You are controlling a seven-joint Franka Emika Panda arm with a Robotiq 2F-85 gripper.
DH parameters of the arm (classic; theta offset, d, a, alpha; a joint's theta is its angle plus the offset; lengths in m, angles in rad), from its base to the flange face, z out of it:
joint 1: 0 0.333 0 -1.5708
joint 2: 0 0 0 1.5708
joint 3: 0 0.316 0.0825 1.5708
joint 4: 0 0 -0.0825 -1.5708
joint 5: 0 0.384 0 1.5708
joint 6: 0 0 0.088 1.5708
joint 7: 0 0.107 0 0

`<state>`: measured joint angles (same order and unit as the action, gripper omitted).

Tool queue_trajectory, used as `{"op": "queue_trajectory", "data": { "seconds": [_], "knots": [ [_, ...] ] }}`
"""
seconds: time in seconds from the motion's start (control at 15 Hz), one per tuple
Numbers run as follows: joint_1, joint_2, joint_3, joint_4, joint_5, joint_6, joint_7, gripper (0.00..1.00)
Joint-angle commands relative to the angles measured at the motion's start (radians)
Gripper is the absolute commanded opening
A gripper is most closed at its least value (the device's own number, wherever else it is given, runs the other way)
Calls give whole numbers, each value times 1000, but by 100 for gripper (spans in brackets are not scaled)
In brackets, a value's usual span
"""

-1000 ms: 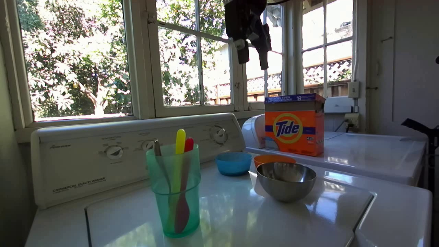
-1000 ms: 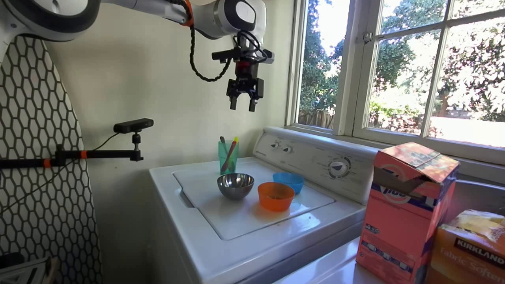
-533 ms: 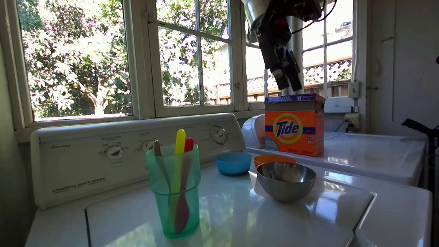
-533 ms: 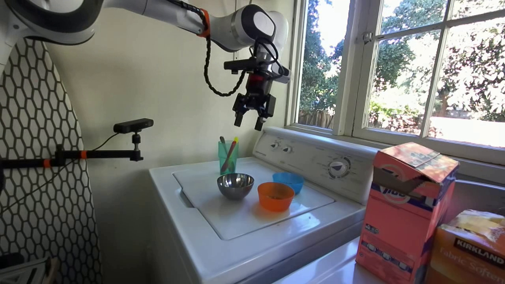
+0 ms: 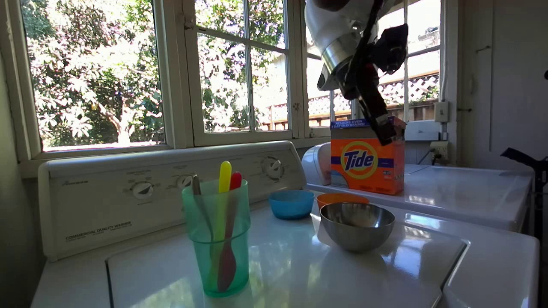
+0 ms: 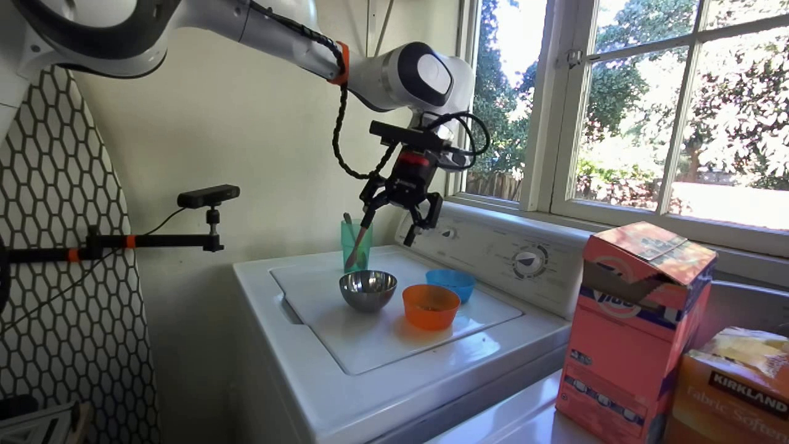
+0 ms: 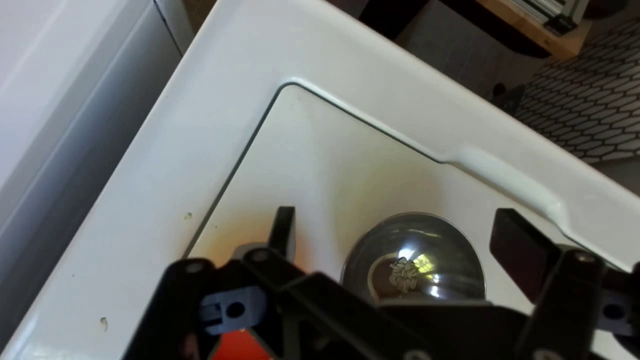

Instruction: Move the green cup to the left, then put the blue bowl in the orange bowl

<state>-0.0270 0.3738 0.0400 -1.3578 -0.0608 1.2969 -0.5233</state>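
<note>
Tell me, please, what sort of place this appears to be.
Probably a laundry room, perhaps in a home: there is a white washer marked "Commercial Quality Washer", an orange Tide box and a Kirkland fabric softener box.

Washer lid [image 5: 291, 261] between opposing exterior views, beneath the wrist view.

White arm [image 6: 277, 41] — orange band [image 6: 345, 57], black braided cable [image 6: 336, 137], black fingers [image 7: 522, 250]

translucent green cup [image 5: 217, 239] stands upright; blue bowl [image 5: 291, 206] sits upright just beside the orange bowl [image 6: 431, 311]
</note>
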Motion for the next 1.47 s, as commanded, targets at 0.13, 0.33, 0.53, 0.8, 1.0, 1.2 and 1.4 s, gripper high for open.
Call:
{"op": "queue_trajectory", "data": {
  "seconds": [0.13,0.33,0.53,0.8,1.0,1.2,1.4],
  "knots": [
    [45,173,37,161,-114,-51,-111,100],
    [89,230,39,230,-163,-19,-37,100],
    [83,204,48,184,-146,-5,-45,100],
    [94,205,45,188,-203,104,-78,100],
    [100,244,53,207,-230,205,-146,100],
    [96,269,63,206,-214,306,-207,100],
    [90,294,70,206,-176,390,-210,100]
  ]
}}
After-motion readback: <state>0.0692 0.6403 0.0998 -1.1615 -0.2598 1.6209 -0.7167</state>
